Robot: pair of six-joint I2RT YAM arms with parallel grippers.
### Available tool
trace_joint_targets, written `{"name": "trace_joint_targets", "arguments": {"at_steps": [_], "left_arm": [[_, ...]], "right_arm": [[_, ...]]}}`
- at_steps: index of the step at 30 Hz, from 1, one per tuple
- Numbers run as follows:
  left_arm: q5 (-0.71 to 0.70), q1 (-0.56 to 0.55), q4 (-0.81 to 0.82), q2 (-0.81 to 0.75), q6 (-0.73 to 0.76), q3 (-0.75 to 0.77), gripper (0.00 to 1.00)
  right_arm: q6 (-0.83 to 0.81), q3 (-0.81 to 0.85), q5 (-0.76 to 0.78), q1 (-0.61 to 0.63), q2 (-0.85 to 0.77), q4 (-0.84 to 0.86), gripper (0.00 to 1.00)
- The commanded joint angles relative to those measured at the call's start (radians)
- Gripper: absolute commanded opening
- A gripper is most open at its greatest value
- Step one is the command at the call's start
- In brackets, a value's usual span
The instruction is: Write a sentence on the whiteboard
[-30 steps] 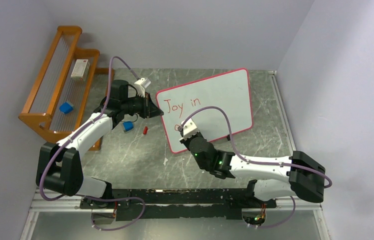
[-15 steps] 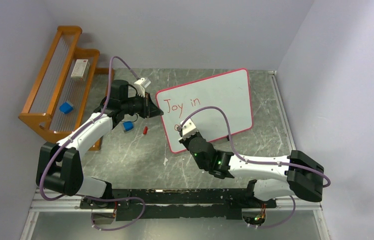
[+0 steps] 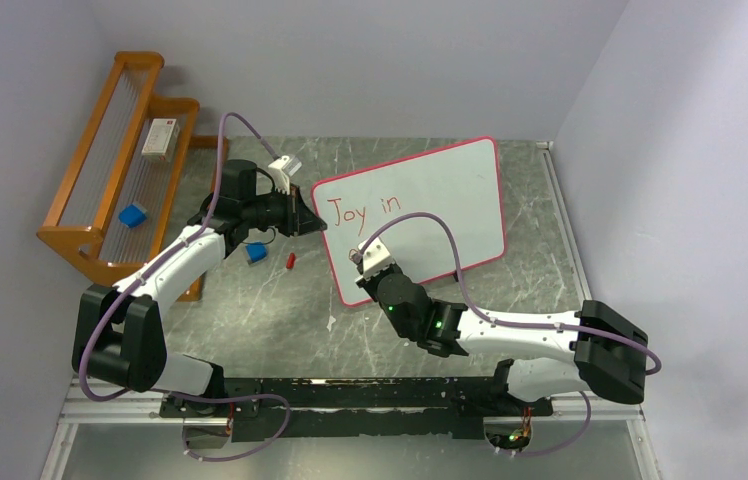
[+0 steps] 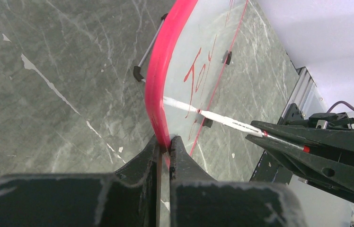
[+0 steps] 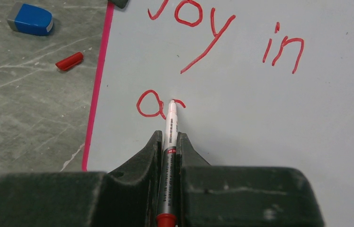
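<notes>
The whiteboard point(image 3: 430, 205) with its red-pink border stands propped at a slant on the marble table and reads "Joy in" in red, with an "a" and a fresh short stroke below. My left gripper point(image 4: 164, 144) is shut on the whiteboard's point(image 4: 184, 56) left edge. A white marker point(image 5: 170, 125) with a red end sits clamped in my right gripper point(image 5: 169, 137), its tip touching the whiteboard point(image 5: 269, 113) just right of the "a". In the top view the right gripper point(image 3: 362, 262) sits over the board's lower left part. The marker point(image 4: 217, 118) also shows in the left wrist view.
A red marker cap point(image 3: 291, 261) and a blue eraser point(image 3: 256, 253) lie on the table left of the board. An orange wooden rack point(image 3: 120, 170) at the far left holds a white box point(image 3: 159, 137) and a blue block point(image 3: 132, 215). Grey walls close in the back and right.
The right gripper has shifted only a touch left over the board's lower left with the marker. The left arm and the board have not moved.
</notes>
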Motion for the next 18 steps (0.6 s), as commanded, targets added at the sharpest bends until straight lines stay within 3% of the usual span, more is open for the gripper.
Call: {"name": "trace_joint_targets", "arguments": {"at_steps": [1,18], "left_arm": [[-0.078,-0.010,-0.039,0.034,0.052,-0.004,0.05],[-0.081,-0.010,-0.044,0.036,0.055,-0.002,0.05]], "right_arm": [[0.027,0.010,-0.021,-0.010,-0.005,-0.048,0.00],[0.057,-0.008,0.016,-0.011,-0.037,-0.120,0.00]]}}
